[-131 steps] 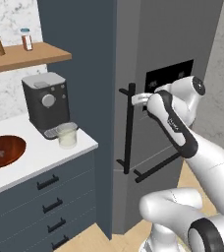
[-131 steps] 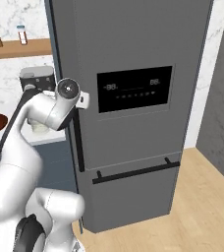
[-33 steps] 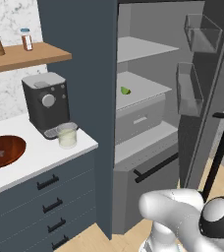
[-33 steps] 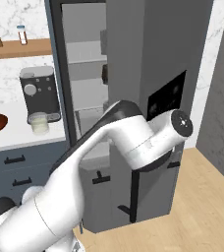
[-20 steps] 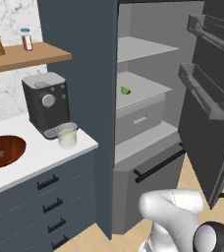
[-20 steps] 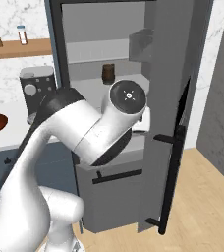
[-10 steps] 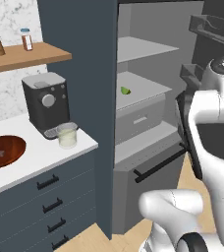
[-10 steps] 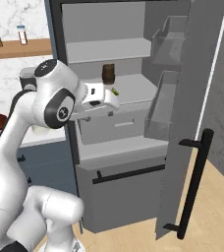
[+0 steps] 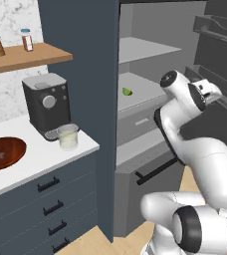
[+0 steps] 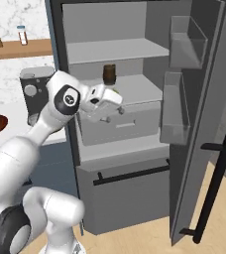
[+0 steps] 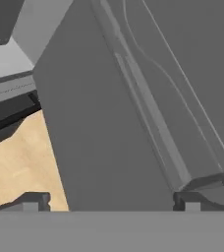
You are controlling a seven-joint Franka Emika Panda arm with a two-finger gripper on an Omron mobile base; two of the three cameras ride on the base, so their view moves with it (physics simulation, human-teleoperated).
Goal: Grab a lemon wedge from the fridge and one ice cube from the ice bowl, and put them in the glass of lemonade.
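The lemon wedge (image 9: 127, 91) lies on the middle fridge (image 10: 135, 64) shelf, near its front edge, untouched. The fridge door (image 10: 197, 109) stands wide open, so that first step looks done. The gripper (image 10: 106, 105) sits in front of the shelf and the drawer below it, well short of the wedge; its two fingertips (image 11: 33, 201) rise far apart at the bottom of the hand view, spread and holding nothing, facing the door's inner side. The glass (image 9: 68, 137) of lemonade stands on the counter (image 9: 36, 164) in front of the coffee machine (image 9: 47, 102), and the ice bowl (image 9: 3, 153) rests well to its left. Still to do, as I judge it: picking the wedge, carrying it to the glass, then fetching one ice cube.
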